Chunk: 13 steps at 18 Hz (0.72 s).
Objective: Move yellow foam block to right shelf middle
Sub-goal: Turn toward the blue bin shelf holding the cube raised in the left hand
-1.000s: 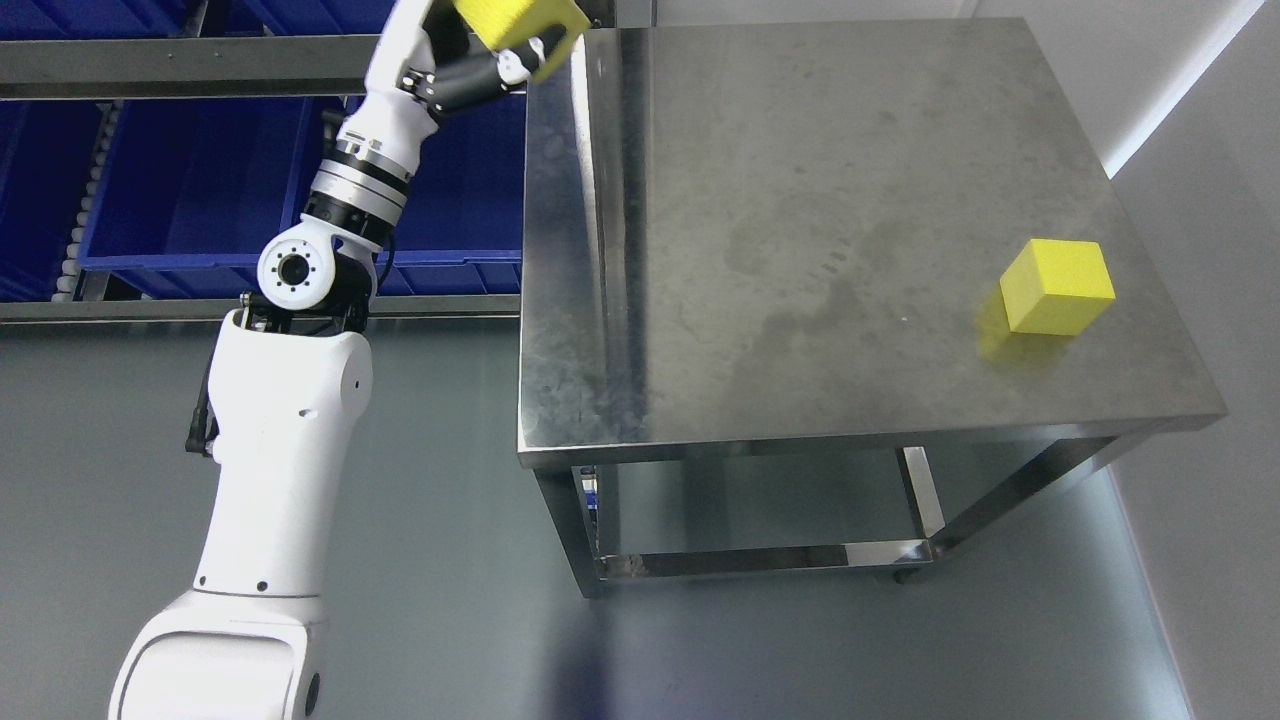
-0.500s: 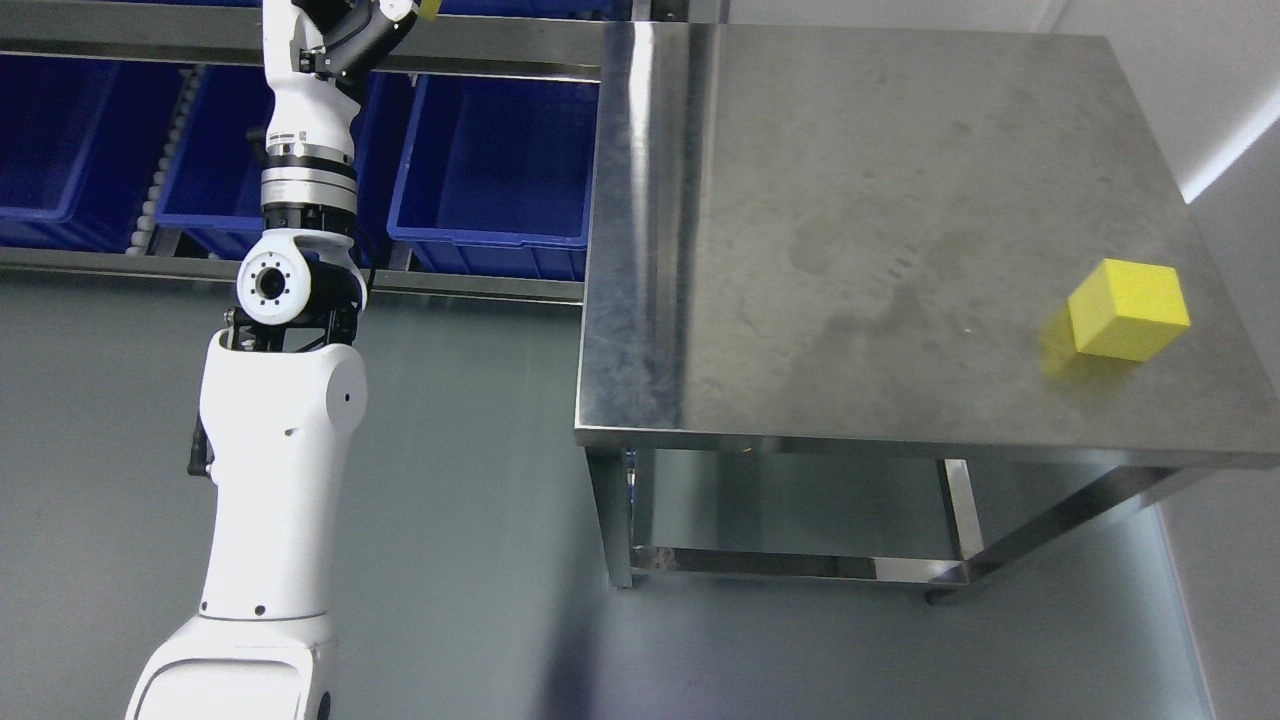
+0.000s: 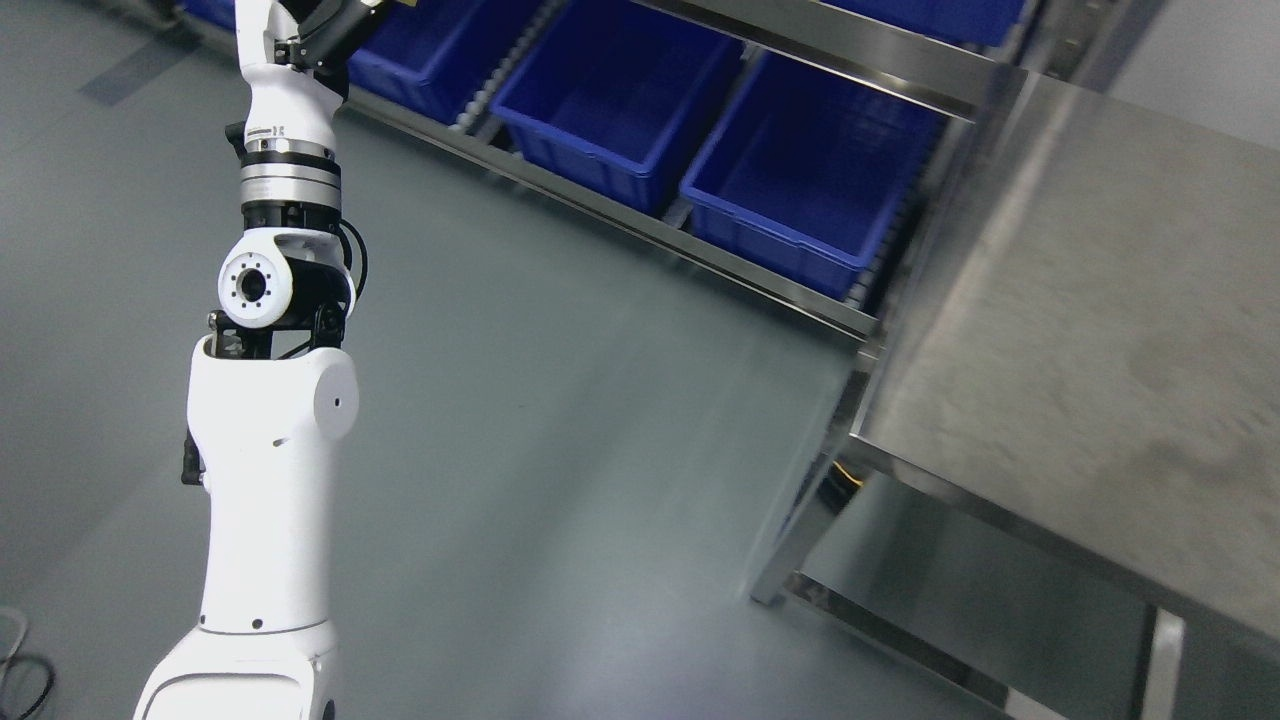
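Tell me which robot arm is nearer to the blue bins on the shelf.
Left. The left arm rises at the picture's left; its robot hand, at the top edge, is just left of the blue bins. The right arm is not in view.

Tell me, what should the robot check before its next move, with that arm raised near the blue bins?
1. Block secure in the left hand: cannot tell; the hand is cut off by the picture's top edge.
2. Sharp view for aiming: not ok; the picture is smeared.
3. Blue bins on the shelf free of contents: ok for the two nearest, which look empty.
4. Steel table apart from the left arm: ok; it stands well to the arm's right.
5. Right arm out of the way: cannot tell; it does not show.
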Motion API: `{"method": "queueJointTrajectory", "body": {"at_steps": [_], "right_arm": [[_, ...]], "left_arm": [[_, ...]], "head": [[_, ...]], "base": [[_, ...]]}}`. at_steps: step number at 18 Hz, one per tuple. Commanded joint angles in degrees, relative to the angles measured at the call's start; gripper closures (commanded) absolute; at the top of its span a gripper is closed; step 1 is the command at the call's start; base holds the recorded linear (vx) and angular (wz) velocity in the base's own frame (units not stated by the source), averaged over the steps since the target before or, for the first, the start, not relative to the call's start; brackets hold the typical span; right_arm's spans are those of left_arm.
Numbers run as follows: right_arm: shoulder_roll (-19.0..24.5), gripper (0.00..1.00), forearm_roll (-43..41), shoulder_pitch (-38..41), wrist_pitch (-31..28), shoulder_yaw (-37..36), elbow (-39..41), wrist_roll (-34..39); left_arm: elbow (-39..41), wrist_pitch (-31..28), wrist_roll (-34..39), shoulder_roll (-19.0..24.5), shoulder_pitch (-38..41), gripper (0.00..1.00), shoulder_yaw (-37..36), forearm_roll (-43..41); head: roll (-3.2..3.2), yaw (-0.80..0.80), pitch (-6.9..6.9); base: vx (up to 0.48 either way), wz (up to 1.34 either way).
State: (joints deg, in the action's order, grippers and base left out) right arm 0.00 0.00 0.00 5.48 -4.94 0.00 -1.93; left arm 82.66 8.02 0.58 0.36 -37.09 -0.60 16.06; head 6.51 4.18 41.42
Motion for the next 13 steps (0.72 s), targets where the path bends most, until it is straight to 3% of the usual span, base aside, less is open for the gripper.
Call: {"method": "queueJointTrajectory", "body": {"at_steps": [1,8,13], "right_arm": [[-1.00,0.00,0.26,0.09,-0.03,0.02,1.00,0.00],[-1.00,0.00,0.18,0.09,-0.03,0.02,1.00,0.00],[-1.00,0.00,0.18,0.09,-0.03,0.02,1.00,0.00]], "left_arm": [[3.56,0.15,-0.32,0.64,0.17,0.52,2.53,0.12],[3.91,0.42,-0.50,0.64,0.61,0.52,2.35,0.12],[4.43,0.42,-0.50,0.64,0.96,0.52,2.00,0.12]], "head": [[0.00,0.00,0.00],[0.00,0.00,0.00],[0.00,0.00,0.00]], "base": [[0.010,1.11],[0.063,1.13],[0.106,0.68]]}}
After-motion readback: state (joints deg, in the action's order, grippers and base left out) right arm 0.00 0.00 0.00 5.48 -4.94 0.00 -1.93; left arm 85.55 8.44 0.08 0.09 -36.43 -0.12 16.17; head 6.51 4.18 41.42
